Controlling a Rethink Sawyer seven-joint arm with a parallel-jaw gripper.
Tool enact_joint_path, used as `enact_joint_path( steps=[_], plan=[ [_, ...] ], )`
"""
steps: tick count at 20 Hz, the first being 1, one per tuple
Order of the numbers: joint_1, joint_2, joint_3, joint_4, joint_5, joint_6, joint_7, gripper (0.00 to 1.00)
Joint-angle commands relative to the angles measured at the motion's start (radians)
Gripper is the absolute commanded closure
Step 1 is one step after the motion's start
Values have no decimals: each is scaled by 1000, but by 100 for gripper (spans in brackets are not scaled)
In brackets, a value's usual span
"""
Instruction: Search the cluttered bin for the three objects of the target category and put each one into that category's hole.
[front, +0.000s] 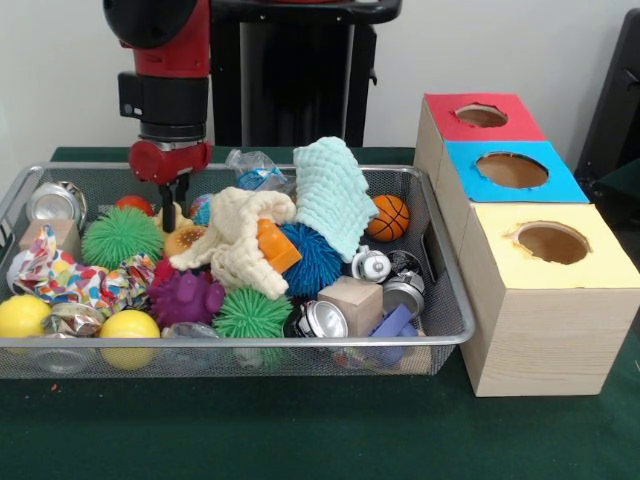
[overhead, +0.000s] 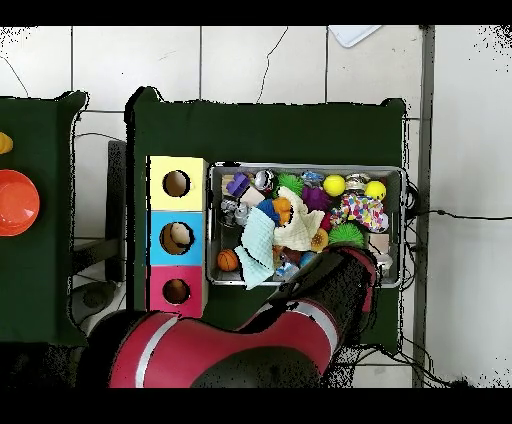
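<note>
Tool (front: 174, 208) lowered into bin (front: 420, 341), fingers pressed together, no legible writing, red-topped hole (front: 481, 115) apart.

Silver wire-mesh metal bin (front: 440, 335), pale grainy wooden boxes (front: 545, 345), knitted cream cloth (front: 235, 240), matt green tablecloth (front: 300, 430).

Even, bright indoor light; soft shadows under the bin (front: 440, 335) on the bench (front: 300, 430). Small glare spots on metal cans (front: 55, 200). Front view slightly soft.
</note>
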Motion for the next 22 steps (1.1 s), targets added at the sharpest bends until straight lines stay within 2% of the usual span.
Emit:
enact_joint_path(
  steps=[1,5,8,12,15,18,22],
  plan=[
    [-23,8,207,-25,51,-56,145,100],
    [8,6,192,-26,-23,-64,256,100],
    [64,-11,145,-18,-134,-115,443,100],
    [138,-58,55,4,-269,-242,626,100],
    [168,-106,0,17,-330,-340,708,100],
    [192,-137,-42,21,-367,-405,737,100],
    [229,-170,-80,11,-385,-481,809,100]
  ],
)
